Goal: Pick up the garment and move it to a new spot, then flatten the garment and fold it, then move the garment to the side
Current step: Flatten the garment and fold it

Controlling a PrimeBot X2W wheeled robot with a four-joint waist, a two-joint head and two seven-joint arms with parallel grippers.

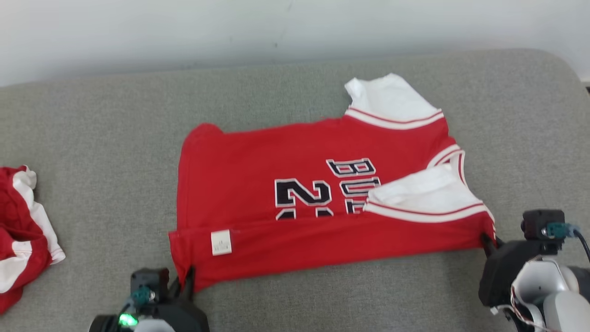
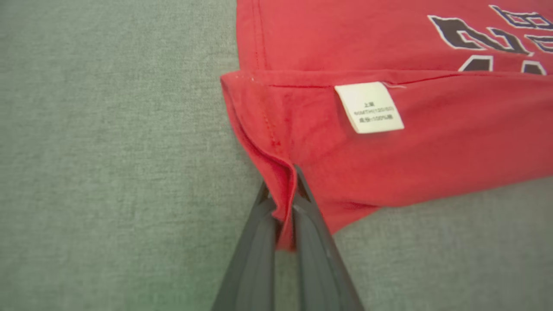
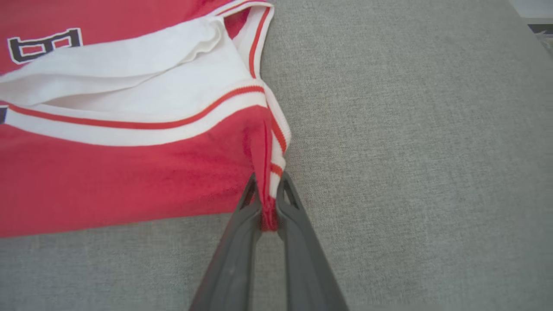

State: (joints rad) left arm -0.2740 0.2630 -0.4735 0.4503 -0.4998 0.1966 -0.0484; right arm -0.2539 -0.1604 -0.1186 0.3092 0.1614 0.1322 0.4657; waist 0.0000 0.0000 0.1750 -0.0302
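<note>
The garment (image 1: 295, 207) is a red jersey with white sleeves and dark lettering, spread across a grey cushioned surface with its near long edge folded over, a white care label (image 1: 221, 242) showing. My left gripper (image 1: 186, 276) is shut on the jersey's near left corner; in the left wrist view the red hem (image 2: 281, 190) is pinched between the dark fingers (image 2: 311, 224). My right gripper (image 1: 487, 242) is shut on the near right corner, and the right wrist view shows the red-and-white trim (image 3: 270, 190) clamped between its fingers (image 3: 289, 207).
A second red-and-white garment (image 1: 20, 230) lies bunched at the left edge of the grey surface (image 1: 92, 138). A pale wall (image 1: 184, 27) runs behind it. The surface's rounded far right corner (image 1: 567, 74) is well away from the right arm.
</note>
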